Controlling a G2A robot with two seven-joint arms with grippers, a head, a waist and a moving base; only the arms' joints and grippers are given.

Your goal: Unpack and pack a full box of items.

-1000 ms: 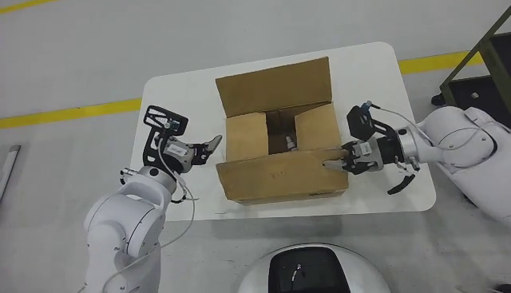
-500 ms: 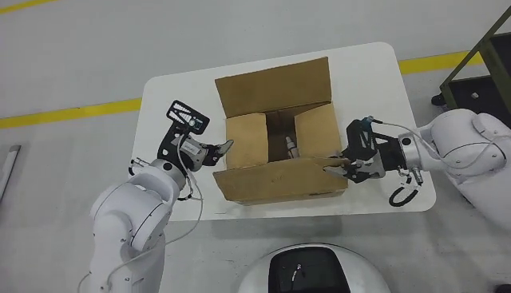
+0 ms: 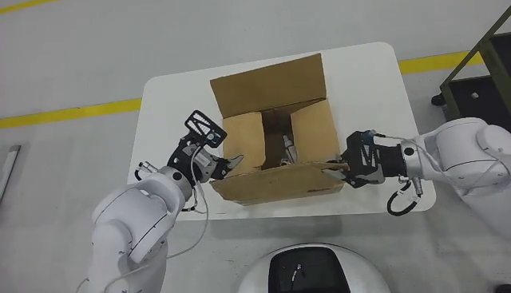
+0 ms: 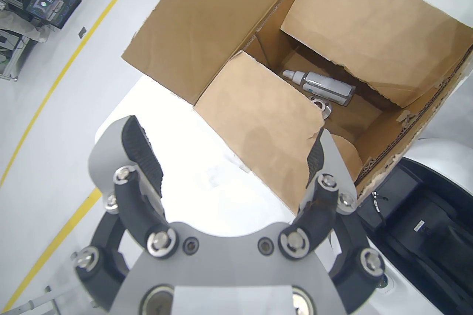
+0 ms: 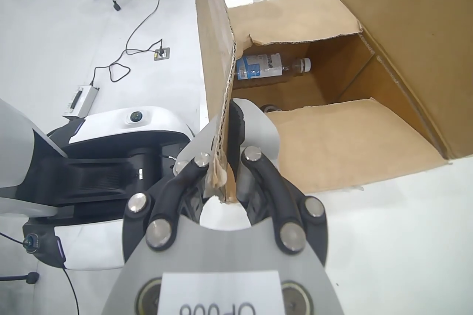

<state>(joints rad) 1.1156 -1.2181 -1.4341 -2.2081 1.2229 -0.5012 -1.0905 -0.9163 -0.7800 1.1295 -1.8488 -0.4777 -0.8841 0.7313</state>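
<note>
Your right gripper (image 5: 223, 132) holds one flap tight between its fingers on a brown, torn-edged cardboard box (image 3: 271, 93) standing open on the table (image 3: 367, 77), its side flap just beyond the wide-spread fingers of your left gripper (image 4: 225, 135).

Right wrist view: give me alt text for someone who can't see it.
The right tool is clamped on the edge of an upright cardboard flap of an open box on a white table. Inside the box a plastic bottle lies on its side, and two side flaps are folded partly over the opening.
</note>
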